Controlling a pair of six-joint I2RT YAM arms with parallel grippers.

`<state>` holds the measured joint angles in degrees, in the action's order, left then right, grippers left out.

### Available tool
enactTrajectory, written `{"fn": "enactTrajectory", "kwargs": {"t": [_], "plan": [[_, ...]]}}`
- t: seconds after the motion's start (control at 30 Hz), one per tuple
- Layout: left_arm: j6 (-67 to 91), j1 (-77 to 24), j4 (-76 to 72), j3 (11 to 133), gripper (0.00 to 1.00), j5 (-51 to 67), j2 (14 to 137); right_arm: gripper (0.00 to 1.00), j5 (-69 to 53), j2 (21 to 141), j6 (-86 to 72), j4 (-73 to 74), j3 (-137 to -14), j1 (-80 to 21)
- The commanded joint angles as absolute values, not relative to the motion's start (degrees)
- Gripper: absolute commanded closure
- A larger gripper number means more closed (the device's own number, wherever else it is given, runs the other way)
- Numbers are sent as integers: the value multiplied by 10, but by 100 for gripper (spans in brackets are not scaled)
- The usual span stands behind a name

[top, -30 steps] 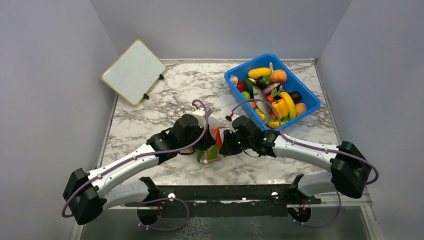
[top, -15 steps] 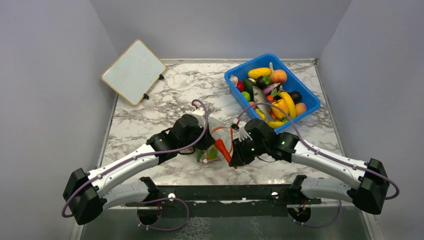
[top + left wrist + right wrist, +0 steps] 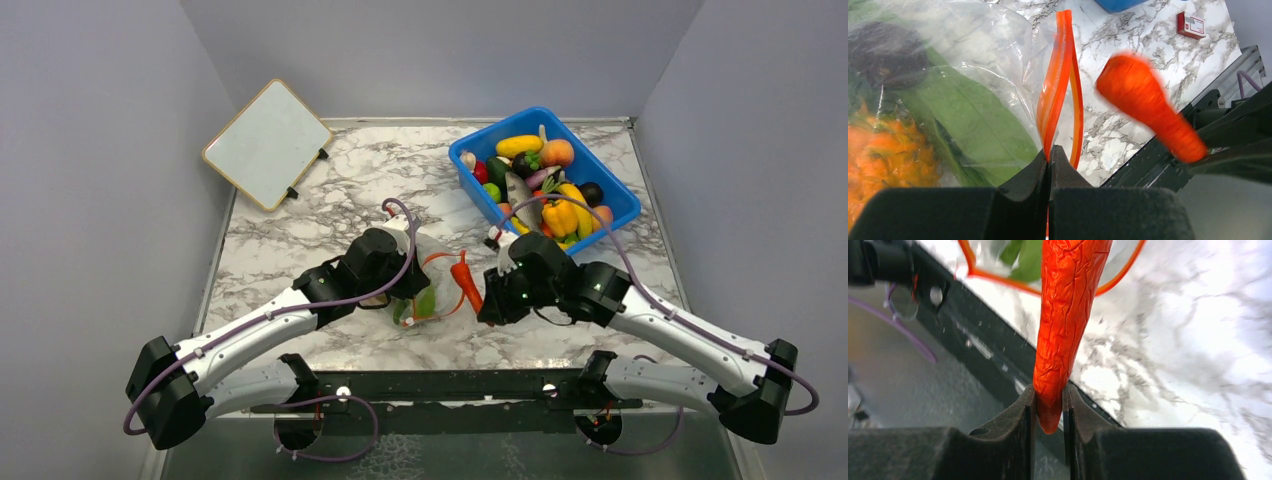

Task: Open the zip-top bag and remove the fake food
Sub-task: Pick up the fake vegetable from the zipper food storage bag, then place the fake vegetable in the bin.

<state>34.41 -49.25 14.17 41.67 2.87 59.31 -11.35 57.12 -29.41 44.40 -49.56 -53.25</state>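
Observation:
The clear zip-top bag (image 3: 428, 262) lies mid-table with its red-orange zip strip (image 3: 1062, 75) parted into a loop. My left gripper (image 3: 408, 292) is shut on one lip of that strip (image 3: 1049, 155). Fake food shows through the plastic: a long green leaf (image 3: 973, 117), an orange pineapple (image 3: 888, 155) and a dark piece (image 3: 888, 55). To the right of the bag's mouth my right gripper (image 3: 487, 300) is shut on the thin end of an orange carrot (image 3: 1068, 315). The carrot (image 3: 465, 283) hangs outside the bag above the table.
A blue bin (image 3: 545, 112) full of toy fruit and vegetables stands at the back right. A small whiteboard (image 3: 268, 143) leans at the back left. The table's dark front rail (image 3: 978, 340) runs along the front edge.
My right gripper has drawn the carrot out of the bag's mouth and moved right with it. The left gripper and the bag have stayed put.

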Motion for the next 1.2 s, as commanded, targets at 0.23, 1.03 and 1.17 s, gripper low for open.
{"fn": "enactTrajectory", "kwargs": {"t": [0.23,1.03,1.17], "plan": [[351,-494,122,411,100,13,579,83,285,535,-296,504,-622,-532],[348,-494,125,410,100,47,576,85,69,764,-217,337,-641,-78],[345,-494,126,410,100,43,578,85,116,752,-253,310,-609,-65]]}}
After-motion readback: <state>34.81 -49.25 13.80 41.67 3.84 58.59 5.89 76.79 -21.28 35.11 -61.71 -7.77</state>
